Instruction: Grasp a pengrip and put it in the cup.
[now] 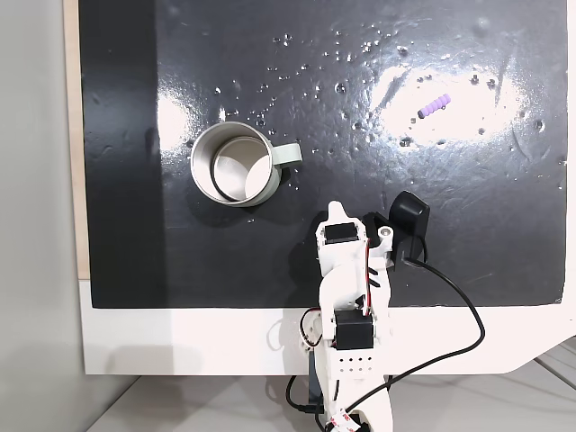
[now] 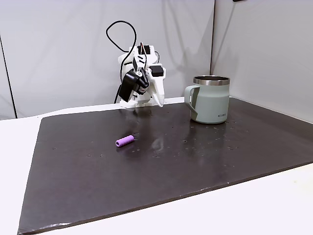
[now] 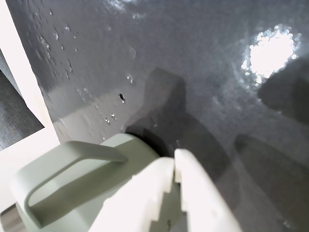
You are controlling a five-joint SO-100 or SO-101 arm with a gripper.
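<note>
Your gripper (image 3: 175, 162) was pressed together and empty, its white fingers meeting at the tips in the wrist view, with the arm (image 1: 346, 297) folded back near its base at the edge of the desk (image 1: 504, 252). The pengrip (image 1: 434, 105) lay on the dark mat, far from the arm and to the right in the top-down fixed view, well apart from everything. The cup (image 1: 236, 164) stood upright to the left there, handle pointing right toward the arm's side; in the wrist view its handle (image 3: 67, 169) sat just beside your fingers.

Nothing of the task looked done yet, so the risks lie ahead of you. The pengrip is tiny and round, so I'd expect it to roll or squirt out if you close off-centre or push down on it. It sits in a bright glare patch, which may make it hard to judge your approach. With the cup so near the folded arm, swinging out carelessly could clip the handle and shift or tip the cup.
</note>
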